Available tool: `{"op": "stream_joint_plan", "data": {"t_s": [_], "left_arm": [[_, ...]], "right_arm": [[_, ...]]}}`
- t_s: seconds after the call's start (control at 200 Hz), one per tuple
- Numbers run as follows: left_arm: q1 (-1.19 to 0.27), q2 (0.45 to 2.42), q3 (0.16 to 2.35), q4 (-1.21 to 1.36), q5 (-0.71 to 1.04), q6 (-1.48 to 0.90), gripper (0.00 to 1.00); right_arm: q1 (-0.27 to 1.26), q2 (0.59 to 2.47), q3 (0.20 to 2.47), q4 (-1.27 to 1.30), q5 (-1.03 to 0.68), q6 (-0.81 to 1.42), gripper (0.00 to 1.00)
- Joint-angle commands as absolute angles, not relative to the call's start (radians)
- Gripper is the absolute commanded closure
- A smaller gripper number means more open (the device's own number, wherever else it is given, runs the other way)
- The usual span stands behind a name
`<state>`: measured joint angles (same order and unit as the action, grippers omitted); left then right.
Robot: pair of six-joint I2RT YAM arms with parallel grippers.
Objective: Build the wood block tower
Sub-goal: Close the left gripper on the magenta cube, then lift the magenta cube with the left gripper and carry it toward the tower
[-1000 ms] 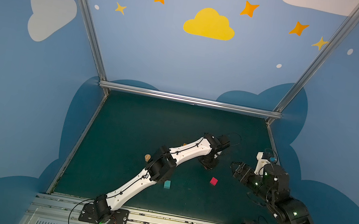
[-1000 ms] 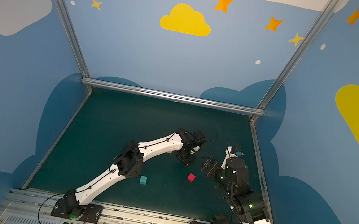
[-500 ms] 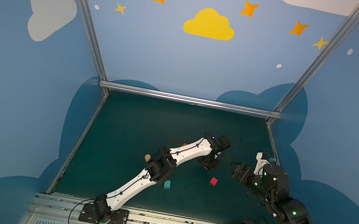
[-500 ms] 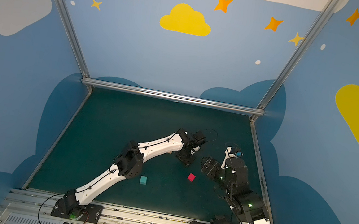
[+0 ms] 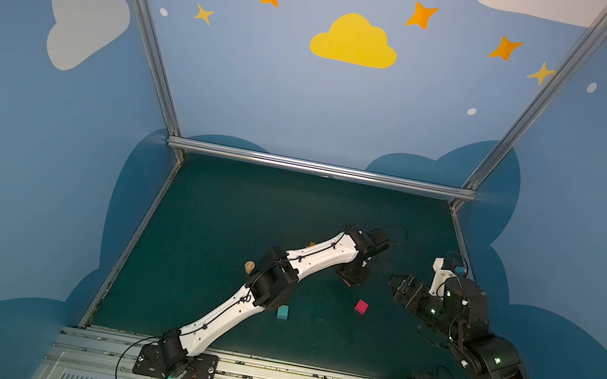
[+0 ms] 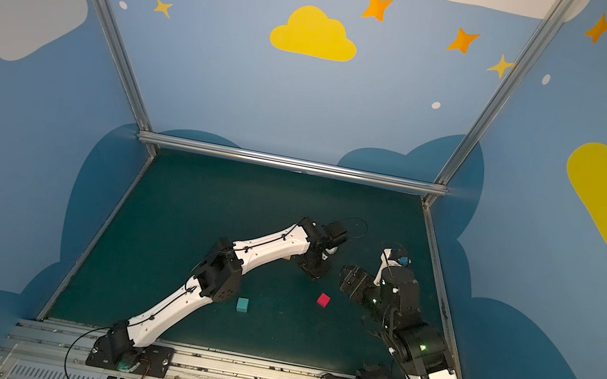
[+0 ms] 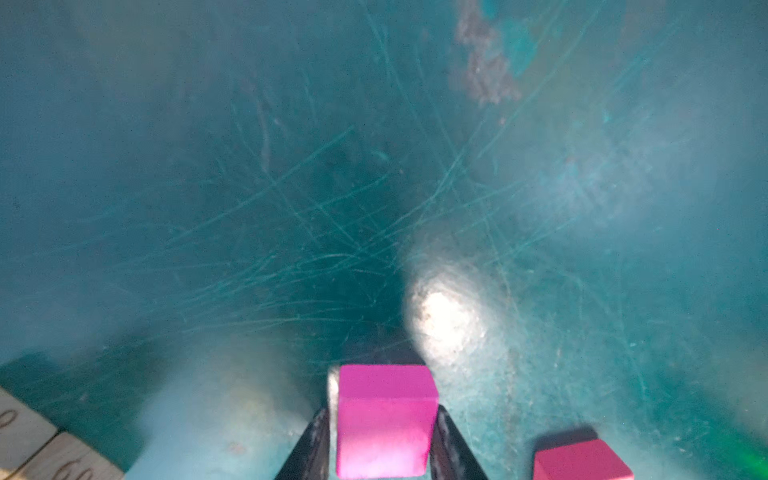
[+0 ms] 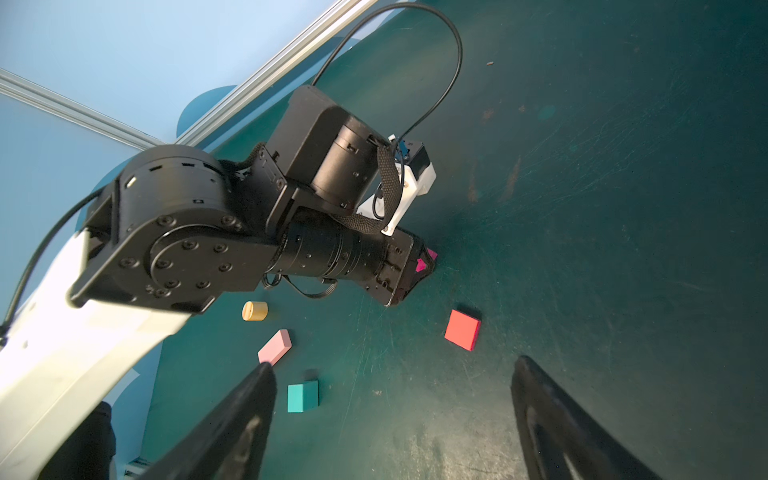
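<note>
My left gripper (image 5: 350, 279) is low over the middle of the green mat, shut on a magenta cube (image 7: 384, 419) with a jaw on each side. The red cube (image 5: 361, 306) lies close by on the mat (image 7: 582, 461). Two tan blocks (image 7: 29, 444) lie side by side at the edge of the left wrist view. The teal cube (image 6: 242, 304), pink oblong (image 8: 274, 347) and tan cylinder (image 8: 254, 311) lie loose near the left arm. My right gripper (image 8: 392, 365) hovers open and empty to the right. No standing tower shows; the left arm hides the mat under it.
The mat (image 5: 248, 206) is walled by blue panels with a metal rail (image 5: 318, 168) along the back. The left arm (image 5: 277, 279) stretches diagonally across the mat's middle. An orange scrap of a block (image 5: 312, 245) peeks out behind that arm.
</note>
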<state>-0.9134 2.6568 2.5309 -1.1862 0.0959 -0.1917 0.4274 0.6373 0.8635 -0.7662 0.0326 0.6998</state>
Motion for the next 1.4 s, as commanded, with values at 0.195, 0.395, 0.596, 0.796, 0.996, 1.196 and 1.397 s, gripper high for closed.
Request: {"op": "stream_joint_plan", "data": {"t_s": [0.195, 0.395, 0.596, 0.796, 0.996, 1.196, 1.397], "left_arm": [[-0.908, 2.647, 2.534, -1.192, 0.072, -0.196, 0.57], [-0.908, 2.648, 2.534, -1.195, 0.072, -0.197, 0.61], [-0.907, 2.642, 2.536, -1.198, 0.065, -0.203, 0.69], [-0.897, 2.606, 2.542, -1.222, 0.081, -0.239, 0.75], [-0.872, 2.549, 2.557, -1.255, 0.097, -0.276, 0.76], [-0.859, 2.501, 2.609, -1.316, 0.072, -0.285, 0.76], [-0.844, 2.434, 2.62, -1.341, 0.038, -0.291, 0.75]], "right_arm": [[0.422, 0.652, 0.853, -0.747, 0.023, 0.699, 0.13], [0.42, 0.653, 0.853, -0.747, 0.02, 0.698, 0.13], [0.418, 0.653, 0.855, -0.747, 0.017, 0.699, 0.13], [0.417, 0.649, 0.861, -0.746, 0.008, 0.704, 0.13], [0.417, 0.64, 0.88, -0.763, 0.003, 0.706, 0.13], [0.418, 0.617, 0.908, -0.778, -0.009, 0.701, 0.13], [0.419, 0.607, 0.917, -0.781, -0.026, 0.709, 0.13]]}}
